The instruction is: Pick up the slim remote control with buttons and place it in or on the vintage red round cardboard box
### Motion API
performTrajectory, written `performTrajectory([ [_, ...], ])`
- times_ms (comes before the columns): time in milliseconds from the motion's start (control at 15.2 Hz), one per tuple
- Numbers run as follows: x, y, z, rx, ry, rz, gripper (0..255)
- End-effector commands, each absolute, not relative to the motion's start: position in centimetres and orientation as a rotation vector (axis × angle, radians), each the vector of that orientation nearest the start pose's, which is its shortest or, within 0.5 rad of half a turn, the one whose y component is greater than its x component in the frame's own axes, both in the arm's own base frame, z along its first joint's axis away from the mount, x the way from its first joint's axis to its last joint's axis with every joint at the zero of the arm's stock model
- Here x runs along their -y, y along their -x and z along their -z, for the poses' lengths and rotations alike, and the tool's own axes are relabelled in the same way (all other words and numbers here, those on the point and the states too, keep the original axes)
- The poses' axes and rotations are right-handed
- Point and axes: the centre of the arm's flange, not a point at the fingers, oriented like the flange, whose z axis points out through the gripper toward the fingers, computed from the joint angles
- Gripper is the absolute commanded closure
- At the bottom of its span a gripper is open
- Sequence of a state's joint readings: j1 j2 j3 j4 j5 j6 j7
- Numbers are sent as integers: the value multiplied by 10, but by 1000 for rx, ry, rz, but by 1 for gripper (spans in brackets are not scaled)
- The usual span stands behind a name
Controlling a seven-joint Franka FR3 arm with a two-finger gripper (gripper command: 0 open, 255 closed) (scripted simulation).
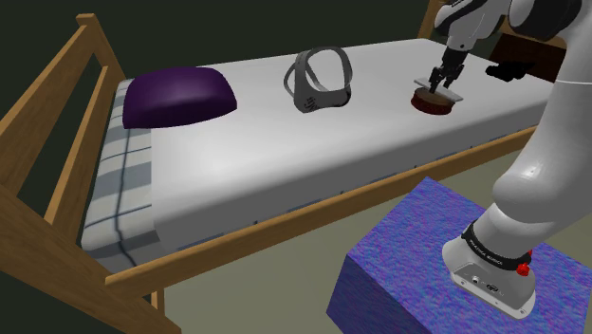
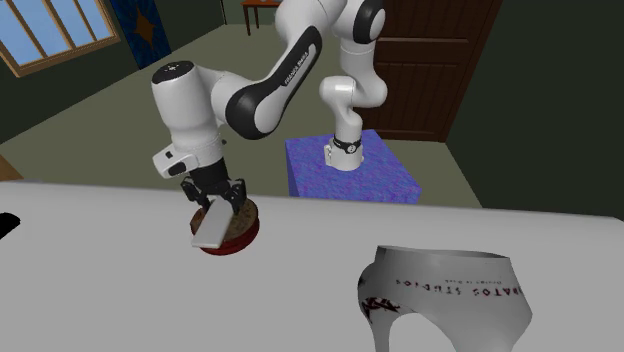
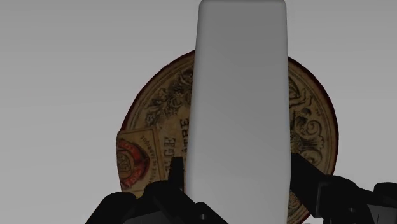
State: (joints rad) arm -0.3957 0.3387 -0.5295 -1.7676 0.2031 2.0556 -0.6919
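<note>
Remote clamped in your end effector, directly over the box near the bed's foot end; long axis crosses its top, one end past the rim.

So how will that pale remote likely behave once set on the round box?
Probably stiff: the remote looks straight though gripped near its middle by the pincer. It reaches past the box rim, so it may overhang and tip. Its smooth face could slide.
</note>
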Motion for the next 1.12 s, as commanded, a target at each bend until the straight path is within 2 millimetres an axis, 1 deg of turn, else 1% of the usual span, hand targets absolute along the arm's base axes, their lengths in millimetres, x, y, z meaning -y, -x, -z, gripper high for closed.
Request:
performTrajectory([
  [0,485,-412,-378,-474,3099,14,255],
  [528,485,-412,-378,-474,3099,14,255],
  [594,485,-412,-378,-474,3099,14,0],
  [924,485,-412,-378,-474,3099,14,0],
  [1056,485,-412,-405,-474,3099,14,0],
])
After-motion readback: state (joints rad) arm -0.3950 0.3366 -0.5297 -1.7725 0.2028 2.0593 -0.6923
